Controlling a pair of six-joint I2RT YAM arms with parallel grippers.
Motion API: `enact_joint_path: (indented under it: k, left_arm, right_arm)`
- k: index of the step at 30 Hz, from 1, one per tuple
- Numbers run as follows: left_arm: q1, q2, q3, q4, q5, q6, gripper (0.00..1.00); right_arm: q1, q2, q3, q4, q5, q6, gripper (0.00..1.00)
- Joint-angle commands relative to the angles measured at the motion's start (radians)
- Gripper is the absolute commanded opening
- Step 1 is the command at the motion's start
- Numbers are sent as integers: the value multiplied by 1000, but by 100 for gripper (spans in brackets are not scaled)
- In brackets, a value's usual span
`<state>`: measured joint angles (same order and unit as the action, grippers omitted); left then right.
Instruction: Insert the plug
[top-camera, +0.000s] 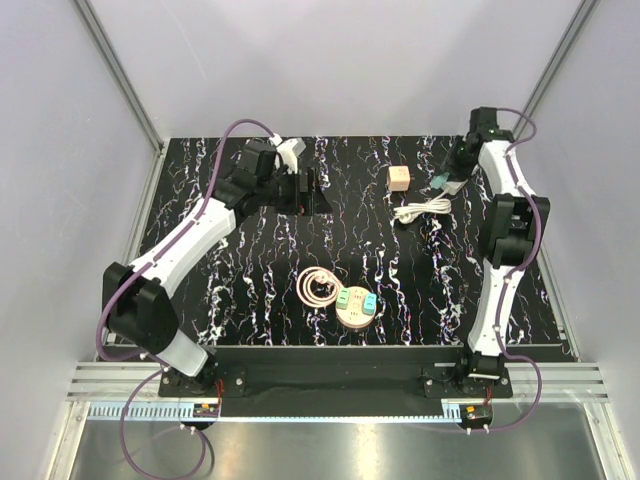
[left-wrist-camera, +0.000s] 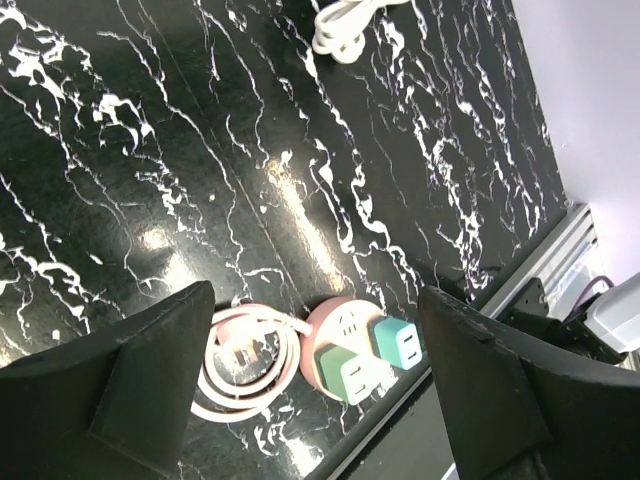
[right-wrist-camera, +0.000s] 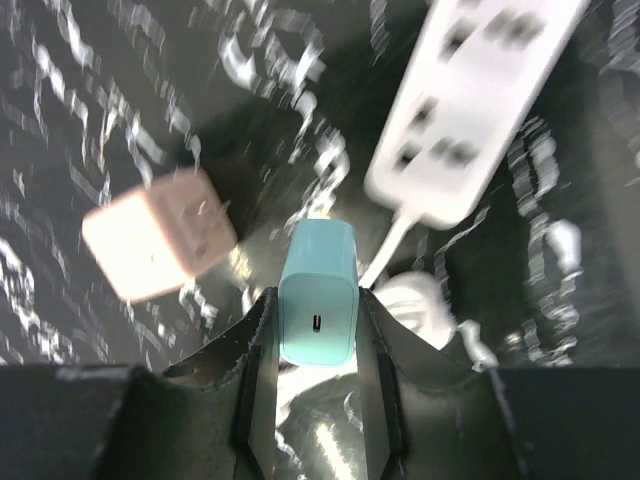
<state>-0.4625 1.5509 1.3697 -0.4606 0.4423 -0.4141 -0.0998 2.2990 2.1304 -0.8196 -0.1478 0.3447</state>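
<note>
Right hand (right-wrist-camera: 316, 325) clamping teal plug (right-wrist-camera: 318, 285), white strip (right-wrist-camera: 480, 110) blurred, cut off

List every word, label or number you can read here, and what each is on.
None can be read in any view.
The teal plug in the right gripper: plain face, no lettering shows.
The white power strip: blurred, no print to make out.
The round pink socket hub: no legible marks.
</note>
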Motion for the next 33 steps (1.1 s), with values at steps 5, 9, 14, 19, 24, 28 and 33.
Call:
enact_joint_path:
  k: [5,9,14,19,24,28,33]
  left_arm:
    - [2,-77,11,-64,-53,69,87]
    - [2,-103,-27,-47,-77,75,87]
    - [2,-121,-67,-33,-96,93,87]
    - [2,-141,-103,-16,-90,103,87]
    - [2,-152,-104,-7,-71,95,87]
    - [2,-173,-110,-6,-80,95,87]
    - [2,-196,-119,2,-90,97,87]
  right_arm:
    - [22,-162,-259,183,-59,-3,0]
    - [22,-184,-337,191,-38,-16,0]
    - [51,-216,-400,204,-49,-10,0]
    - [74,-237,-435,136,34,-9,0]
    - [89,-346,-549,106,82,7,0]
    - [94,-441,-677,50,132,2,0]
    - [94,-594,-785,2,166,10,0]
